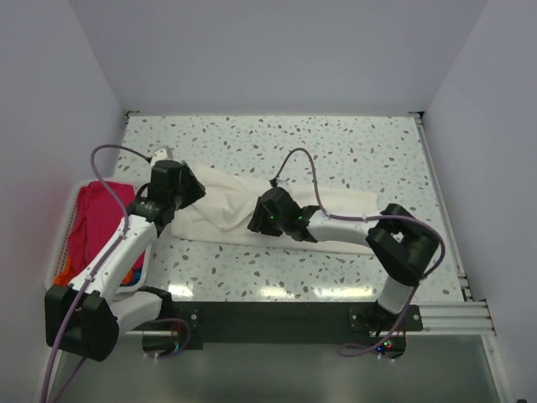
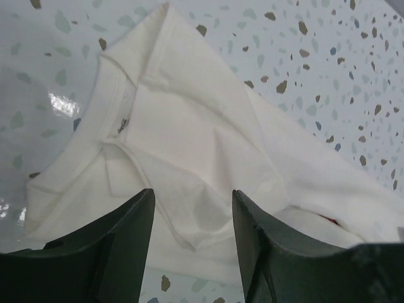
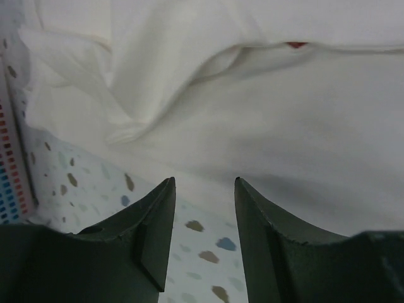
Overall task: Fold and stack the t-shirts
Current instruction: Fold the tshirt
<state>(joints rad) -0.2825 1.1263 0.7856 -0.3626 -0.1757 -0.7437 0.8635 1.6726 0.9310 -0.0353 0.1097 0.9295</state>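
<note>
A white t-shirt [image 1: 225, 201] lies partly folded across the middle of the speckled table [image 1: 336, 143]. Its collar end shows in the left wrist view [image 2: 189, 126], its hem in the right wrist view [image 3: 284, 113]. My left gripper [image 1: 186, 195] is open well above the shirt's left end [image 2: 193, 192], with shirt folds between the fingers. My right gripper [image 1: 256, 220] is open at the shirt's near edge [image 3: 204, 182], with bare table between the fingers. More shirts, pink [image 1: 101, 214] and orange [image 1: 130, 275], lie in a white basket [image 1: 57, 243] at the left.
White walls stand on three sides. A purple cable [image 1: 294, 155] loops over the shirt from the right arm. A black rail [image 1: 277, 315] runs along the near edge. A basket edge with coloured marks shows at the left of the right wrist view [image 3: 9, 164].
</note>
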